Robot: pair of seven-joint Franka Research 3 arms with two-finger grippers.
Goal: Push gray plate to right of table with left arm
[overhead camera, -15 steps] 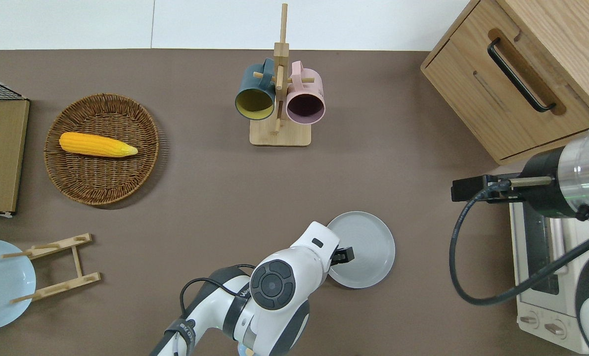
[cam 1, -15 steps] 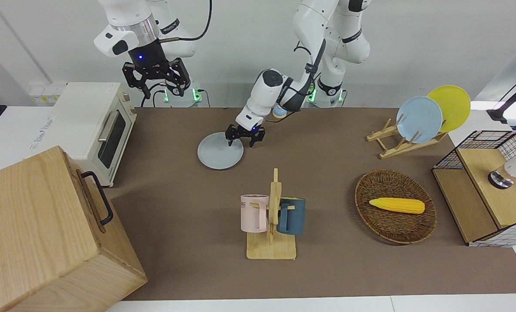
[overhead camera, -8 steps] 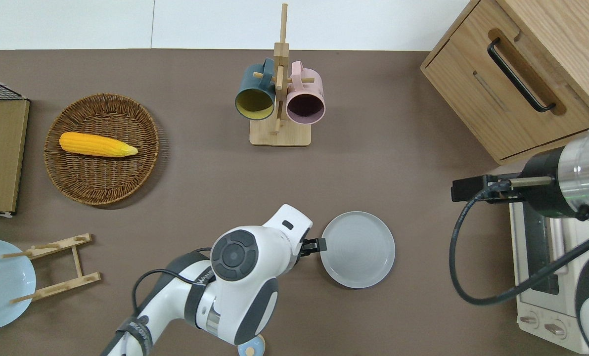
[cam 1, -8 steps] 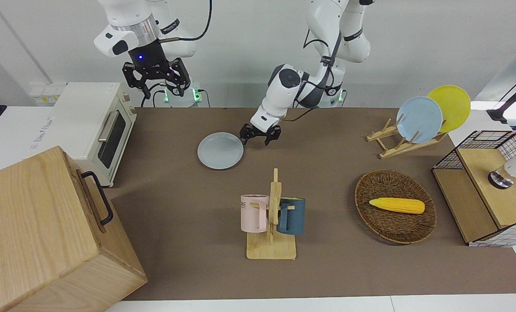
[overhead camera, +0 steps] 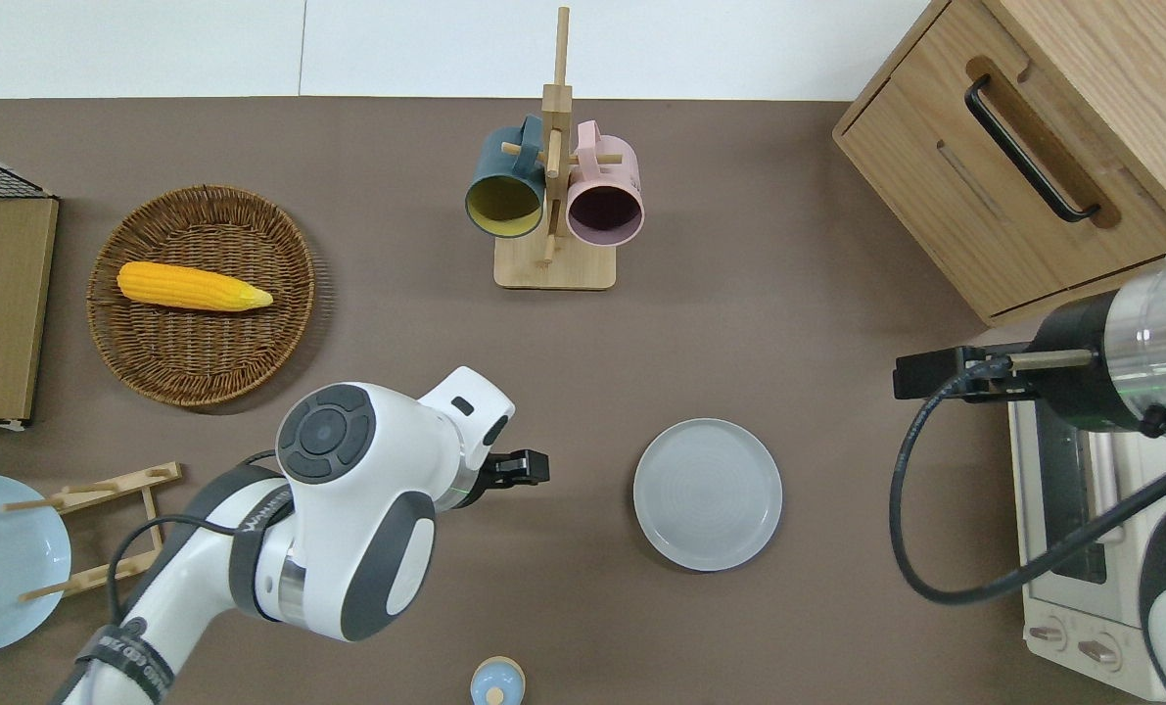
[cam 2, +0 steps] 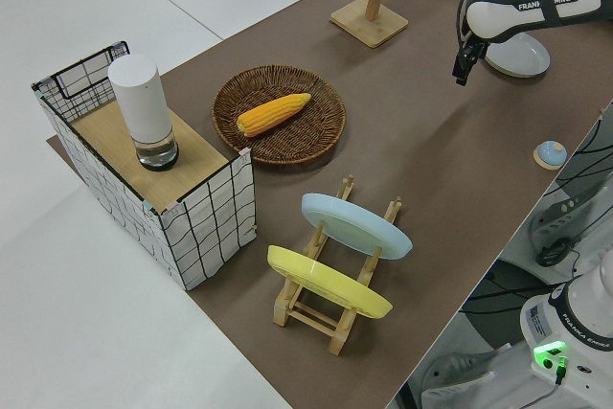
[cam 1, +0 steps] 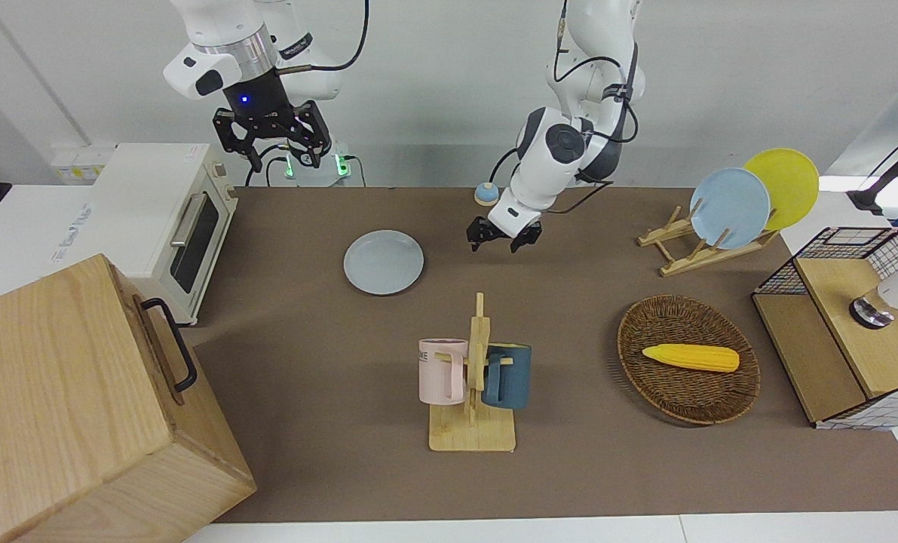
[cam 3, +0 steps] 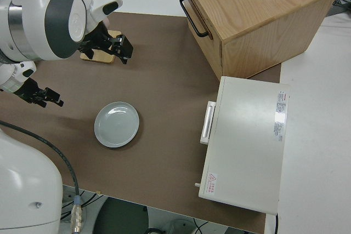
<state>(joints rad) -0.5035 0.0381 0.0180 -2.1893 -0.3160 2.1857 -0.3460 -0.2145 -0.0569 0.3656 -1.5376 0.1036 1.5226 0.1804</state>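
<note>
- Two white jointed arms stand at the long brown desk (cam 1: 584, 467); the right one is parked, its hand (cam 1: 271, 139) spread open.
- Flat, round, pale gray plate (overhead camera: 708, 494) lies on the desk toward the right arm's end, near the white toaster oven (cam 1: 163, 226) and nearer to the robots than the wooden mug rack (overhead camera: 553, 196) with its pink and teal mugs.
- Left arm's small black hand (overhead camera: 522, 468) hangs over bare desk, well apart from the plate, toward the left arm's end; its fingers are spread wide open.
- Judging by this, the pushing step looks done or paused, with the hand clear of the plate.
- If more travel is wanted, the next move calls for bringing the hand low against the plate's rim on the side facing the left arm's end.
</note>
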